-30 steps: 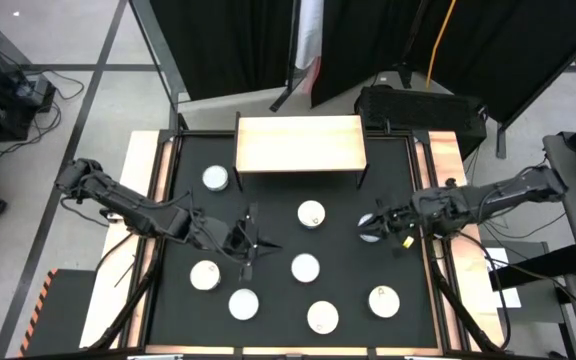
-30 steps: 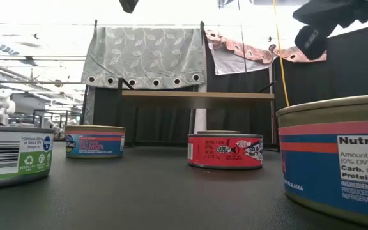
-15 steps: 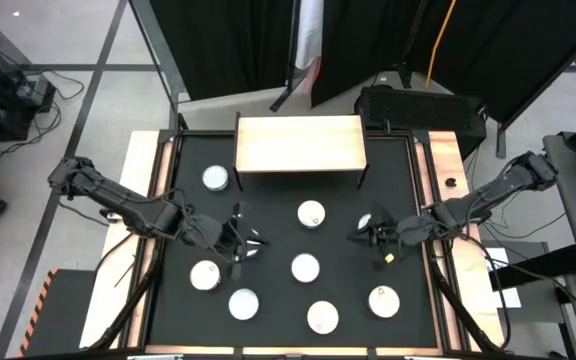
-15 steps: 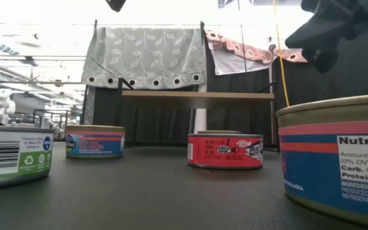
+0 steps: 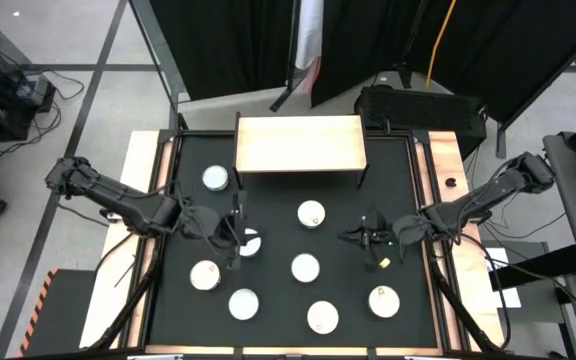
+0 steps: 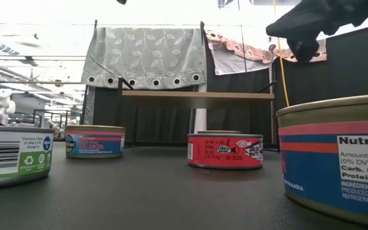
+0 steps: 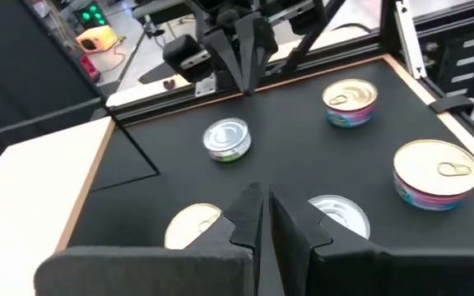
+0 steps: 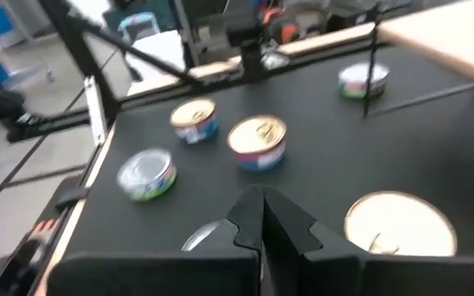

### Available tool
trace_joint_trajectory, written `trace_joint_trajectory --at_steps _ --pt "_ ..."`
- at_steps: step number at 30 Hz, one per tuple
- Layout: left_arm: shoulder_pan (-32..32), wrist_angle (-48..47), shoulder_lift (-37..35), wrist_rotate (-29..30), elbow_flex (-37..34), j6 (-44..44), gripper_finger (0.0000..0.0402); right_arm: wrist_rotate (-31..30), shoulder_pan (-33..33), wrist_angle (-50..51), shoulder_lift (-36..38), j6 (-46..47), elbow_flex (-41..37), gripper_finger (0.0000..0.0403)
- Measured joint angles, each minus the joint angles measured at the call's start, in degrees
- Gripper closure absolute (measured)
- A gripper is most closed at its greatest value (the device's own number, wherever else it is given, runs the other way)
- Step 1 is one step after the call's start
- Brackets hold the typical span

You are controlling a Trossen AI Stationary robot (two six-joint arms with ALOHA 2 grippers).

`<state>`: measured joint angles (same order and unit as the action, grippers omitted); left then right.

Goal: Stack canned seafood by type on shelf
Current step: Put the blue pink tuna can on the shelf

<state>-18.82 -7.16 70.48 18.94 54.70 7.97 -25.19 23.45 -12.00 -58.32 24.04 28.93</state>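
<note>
The canned seafood tins lie scattered on the black counter [image 5: 278,195]; none of them is on the shelf [image 5: 300,143], whose light wood top stands bare at the counter's far edge. From above, one tin [image 5: 215,178] sits near the shelf's left leg and another [image 5: 311,213] lies just in front of the shelf. A third [image 5: 305,267] is at the middle, with four more along the near side [image 5: 205,275] [image 5: 244,303] [image 5: 322,316] [image 5: 384,300]. One further tin [image 5: 251,242] lies directly beside the left gripper [image 5: 234,240], partly under it. In the low view a red-labelled tin [image 6: 225,151] stands at the centre, a blue one marked salmon [image 6: 95,141] to its left, a green-white one [image 6: 15,155] at the left edge and a big blue and red one [image 6: 334,163] close at the right.

The left gripper hangs over the counter's left-centre, its fingers [image 7: 249,215] pressed together on nothing. The right gripper [image 5: 364,234] hovers right of centre, fingers [image 8: 253,215] likewise closed and empty
</note>
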Motion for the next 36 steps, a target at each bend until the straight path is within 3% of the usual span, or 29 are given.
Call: trace_joint_trajectory --at_steps 6,15,22,29,36 --pt "-0.49 -3.18 0.53 2.63 -1.11 -5.64 0.0372 -2.17 -2.35 -4.55 -0.01 -0.70 0.02 0.0403" --pt "-5.31 -1.06 2.66 4.29 -6.29 -18.29 0.0372 -1.76 0.19 -5.55 -2.98 2.61 0.04 0.0403" --pt "-6.94 3.96 2.92 5.17 -6.36 -15.61 0.0372 -1.76 1.42 -7.58 -6.85 8.20 0.07 0.0403" --pt "-6.66 9.88 2.64 5.17 -6.36 -6.06 0.0372 -1.73 2.14 -7.45 -8.55 15.12 0.05 0.0403" --pt "-2.00 11.36 0.85 5.37 -6.36 -4.45 0.0372 -1.75 1.88 -6.68 -6.78 11.13 2.09 0.0403"
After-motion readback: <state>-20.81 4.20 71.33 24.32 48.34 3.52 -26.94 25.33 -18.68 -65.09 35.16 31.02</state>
